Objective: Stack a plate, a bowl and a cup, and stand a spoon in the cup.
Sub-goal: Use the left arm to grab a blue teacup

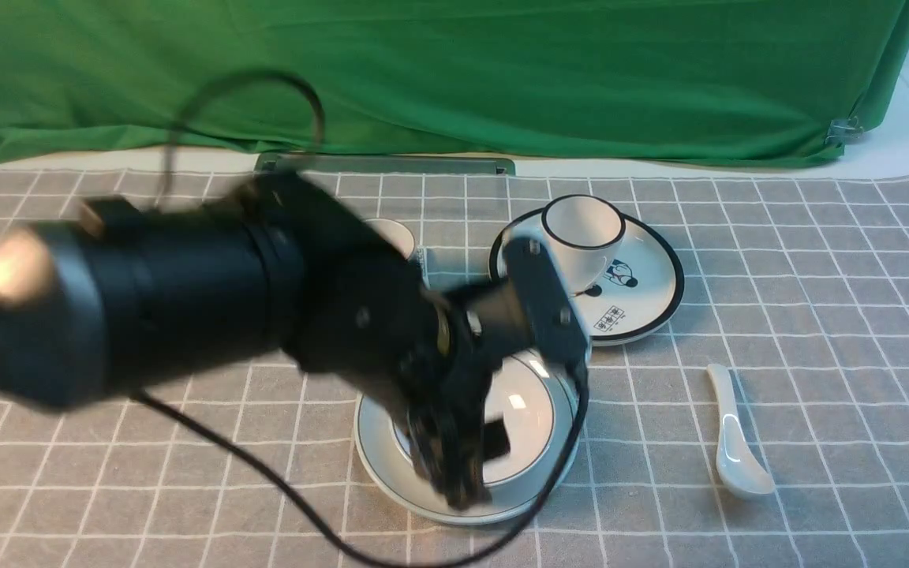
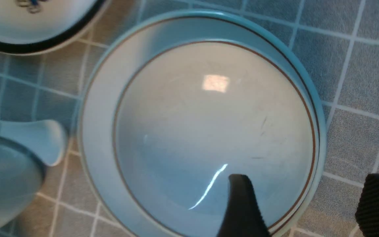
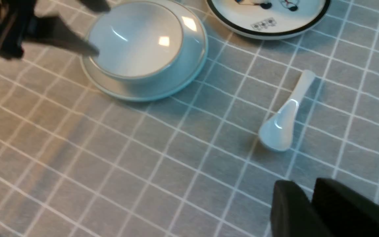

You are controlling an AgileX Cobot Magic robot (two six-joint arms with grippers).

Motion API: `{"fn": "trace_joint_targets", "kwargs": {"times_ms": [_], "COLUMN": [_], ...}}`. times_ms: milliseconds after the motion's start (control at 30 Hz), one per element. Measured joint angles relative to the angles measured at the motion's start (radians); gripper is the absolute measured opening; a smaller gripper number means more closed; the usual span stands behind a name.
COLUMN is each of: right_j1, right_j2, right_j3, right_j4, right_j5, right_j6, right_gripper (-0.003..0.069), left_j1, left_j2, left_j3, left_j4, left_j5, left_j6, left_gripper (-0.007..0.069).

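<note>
**A:** Since the worktop [image 1: 817,355] is the biggest thing, what covers it?
**B:** Grey woven cloth with a white grid, lying flat.

**A:** And under the left tool [image 2: 308,176]?
**B:** The plate [image 1: 375,469], which is round, glossy and pale bluish-white, with a thin dark line at its rim. The bowl [image 2: 202,125] sits in it. It has the same glaze and line, a smooth curve, and light glinting inside.

**A:** The cup?
**B:** The cup [image 1: 393,235] stands beyond that tool. It is plain and pale, and the arm hides most of it.

**A:** The spoon?
**B:** The spoon [image 3: 283,121] is white glossy ceramic and lies flat on the cloth, just ahead of the right tool [image 3: 308,184], scoop end nearer to it. It is well off to the right of the left tool.

**A:** How do the tools stand?
**B:** The left one is spread wide and grips nothing. One black finger [image 2: 242,207] hangs over the bowl's inside and the other, ribbed, hangs outside the plate's edge, so both rims lie between them. Whether it touches the glaze I cannot tell. The right tool's two fingers show close side by side with nothing between them, but whether they meet I cannot tell.
</note>
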Motion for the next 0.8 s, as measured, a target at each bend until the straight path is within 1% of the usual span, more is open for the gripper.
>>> {"fn": "trace_joint_targets", "kwargs": {"times_ms": [67,100,133,167,233,300,400,433,467,533,600,633,667,700,800], "right_j1": [0.0,0.0,0.0,0.0,0.0,0.0,0.0,0.0,0.0,0.0,0.0,0.0,0.0,0.0,0.0], "right_j2": [0.005,0.014,0.02,0.022,0.026,0.028,0.028,0.028,0.029,0.029,0.029,0.029,0.029,0.029,0.029], "right_j3": [0.0,0.0,0.0,0.0,0.0,0.0,0.0,0.0,0.0,0.0,0.0,0.0,0.0,0.0,0.0], "right_j4": [0.012,0.016,0.017,0.017,0.017,0.017,0.017,0.017,0.017,0.017,0.017,0.017,0.017,0.017,0.017], "right_j5": [-0.004,-0.009,-0.011,-0.013,-0.013,-0.013,-0.013,-0.013,-0.013,-0.008,-0.002,-0.002,-0.001,0.001,0.011], "right_j6": [0.002,0.002,0.003,0.003,0.004,0.004,0.005,0.005,0.005,0.005,0.005,0.005,0.005,0.005,0.005], "right_gripper": [0.0142,0.0142,0.0143,0.0143,0.0143,0.0143,0.0144,0.0144,0.0147,0.0149,0.0154,0.0154,0.0158,0.0159,0.0161], "left_j1": [0.032,0.079,0.118,0.168,0.239,0.295,0.36,0.363,0.379,0.385,0.386,0.386,0.386,0.386,0.386], "left_j2": [-0.001,0.011,0.025,0.049,0.094,0.146,0.245,0.251,0.302,0.34,0.376,0.381,0.396,0.404,0.417], "left_j3": [-0.068,-0.138,-0.186,-0.242,-0.318,-0.381,-0.451,-0.458,-0.478,-0.484,-0.485,-0.485,-0.485,-0.485,-0.485], "left_j4": [-0.012,-0.046,-0.081,-0.117,-0.186,-0.222,-0.226,-0.224,-0.206,-0.177,-0.133,-0.133,-0.117,-0.104,-0.092], "left_j5": [0.058,0.11,0.142,0.181,0.235,0.266,0.275,0.275,0.275,0.274,0.261,0.258,0.237,0.219,0.16], "left_j6": [0.001,0.017,0.043,0.093,0.162,0.214,0.257,0.264,0.291,0.325,0.373,0.376,0.385,0.393,0.404], "left_gripper": [0.0336,0.0269,0.0223,0.0183,0.0133,0.0113,0.0137,0.0149,0.0185,0.0242,0.0314,0.0314,0.0359,0.0383,0.0421]}}
